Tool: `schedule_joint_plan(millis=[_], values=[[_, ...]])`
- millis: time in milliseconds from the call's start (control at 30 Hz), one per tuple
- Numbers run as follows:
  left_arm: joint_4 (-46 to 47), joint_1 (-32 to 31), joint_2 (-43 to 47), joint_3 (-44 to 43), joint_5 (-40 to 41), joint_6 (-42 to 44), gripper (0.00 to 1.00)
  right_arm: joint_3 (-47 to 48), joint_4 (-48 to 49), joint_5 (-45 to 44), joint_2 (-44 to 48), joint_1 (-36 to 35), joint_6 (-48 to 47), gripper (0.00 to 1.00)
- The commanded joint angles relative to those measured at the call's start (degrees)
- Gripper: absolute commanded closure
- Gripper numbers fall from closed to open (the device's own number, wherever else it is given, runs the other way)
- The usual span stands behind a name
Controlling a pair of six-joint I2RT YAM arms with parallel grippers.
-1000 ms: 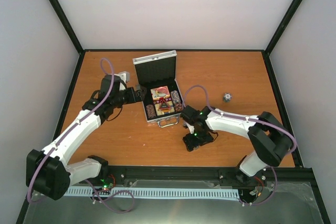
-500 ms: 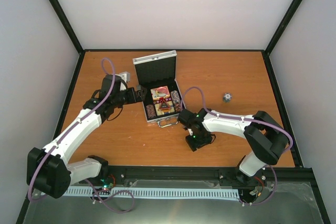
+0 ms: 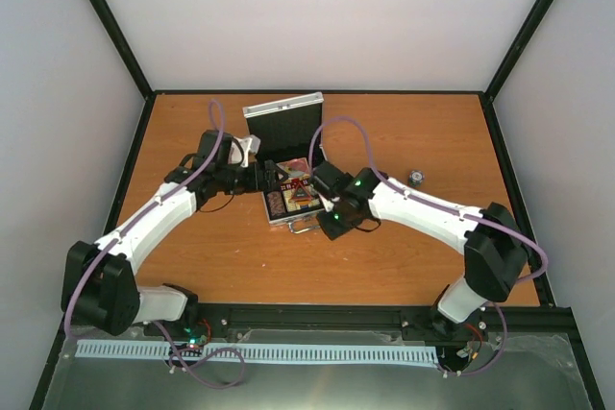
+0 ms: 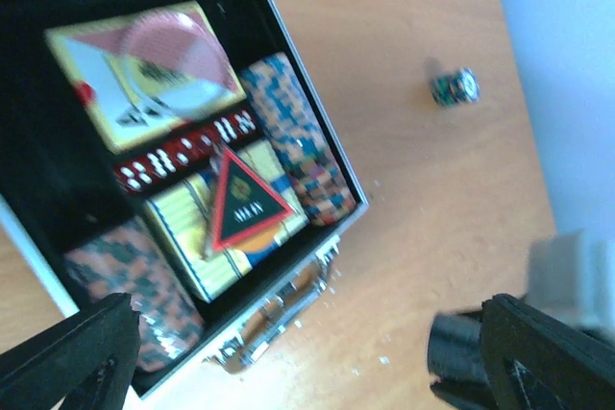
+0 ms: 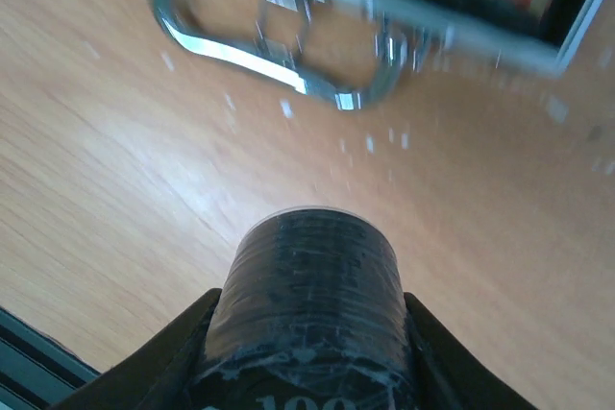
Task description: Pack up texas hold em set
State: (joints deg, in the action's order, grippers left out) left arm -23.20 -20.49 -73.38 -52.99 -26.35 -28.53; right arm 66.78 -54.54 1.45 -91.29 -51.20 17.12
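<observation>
Looks like a robotics lab test cell, nobody's home: orange wooden table (image 3: 250,256) boxed in by blank white walls (image 3: 327,16) and black frame posts (image 3: 109,24), two white robot arms (image 3: 154,223) bolted to a black rail (image 3: 317,317), purple cables (image 3: 338,124) looping off them, slotted cable duct (image 3: 288,353) up front.

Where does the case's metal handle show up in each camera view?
Top external: curved silver metal handle at centre, on the near wall of the open silver aluminium case.
Left wrist: bottom, left of centre.
Right wrist: top, left of centre, blurred.
Shared landmark: that case's front wall.
</observation>
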Motion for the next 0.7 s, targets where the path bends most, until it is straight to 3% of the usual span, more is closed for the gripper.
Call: schedule_joint_plan(millis=[0,233,533,667], values=[[-1.9,-0.3,-1.7,-2.1,-14.5,-0.6,0.04,6.1,2.4,-1.1,3.4,0.0,-4.5,0.63],[1.8,-0.4,-4.4,-3.8,-26.9,-4.3,0.05,5.0,15.1,2.7,9.1,0.0,-15.2,0.61],[7.2,-0.4,-6.8,-5.6,-32.3,-9.6,0.04,4.0,20.7,5.5,9.3,0.0,-22.3,0.62],[4.0,-0.6,-8.5,-7.6,-33.0,-7.2,0.04,4.0,21.3,5.6,9.1,0.0,-23.3,0.62]])
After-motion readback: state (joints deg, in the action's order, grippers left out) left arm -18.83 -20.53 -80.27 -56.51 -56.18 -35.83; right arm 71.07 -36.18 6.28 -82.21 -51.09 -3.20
